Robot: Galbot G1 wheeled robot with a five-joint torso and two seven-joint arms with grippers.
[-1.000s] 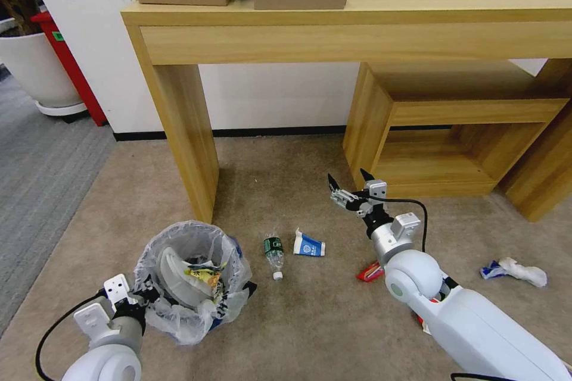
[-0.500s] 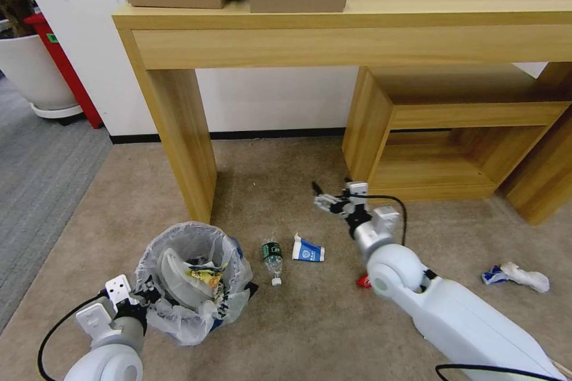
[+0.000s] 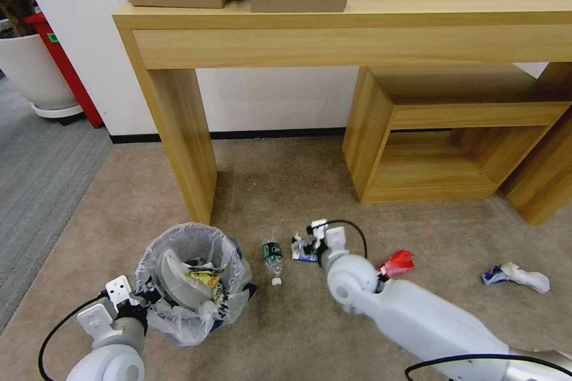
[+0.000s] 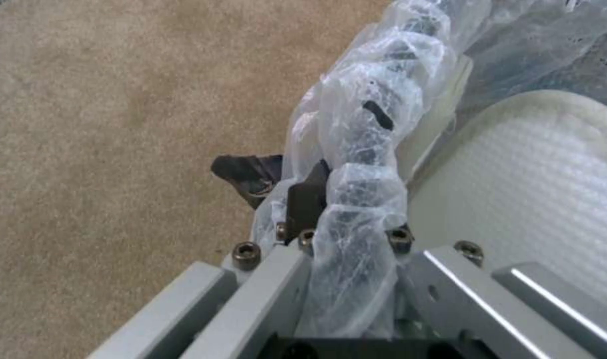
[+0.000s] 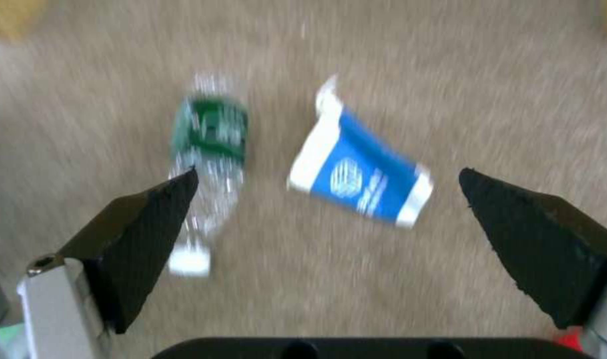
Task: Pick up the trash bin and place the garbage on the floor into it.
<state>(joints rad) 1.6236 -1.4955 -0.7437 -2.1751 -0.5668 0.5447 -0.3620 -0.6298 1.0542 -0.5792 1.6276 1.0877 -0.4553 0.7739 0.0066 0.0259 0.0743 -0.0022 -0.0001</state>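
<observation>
Keep the right gripper [image 5: 327, 187] spread wide and centred over the blue-white carton [image 5: 360, 182], just beside the small bottle [image 3: 273, 256] — descend straight, avoid nudging the bottle. Left gripper [image 4: 330, 199] pinching the trash bin [image 3: 190, 280] rim — bin near the carton on the beige carpet [image 3: 286, 190].

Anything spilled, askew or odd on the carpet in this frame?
Litter lies loose on the floor: a plastic bottle on its side, a flattened blue-white carton under the open right gripper, a red wrapper, crumpled tissue. The left gripper pinches the trash bin.
</observation>
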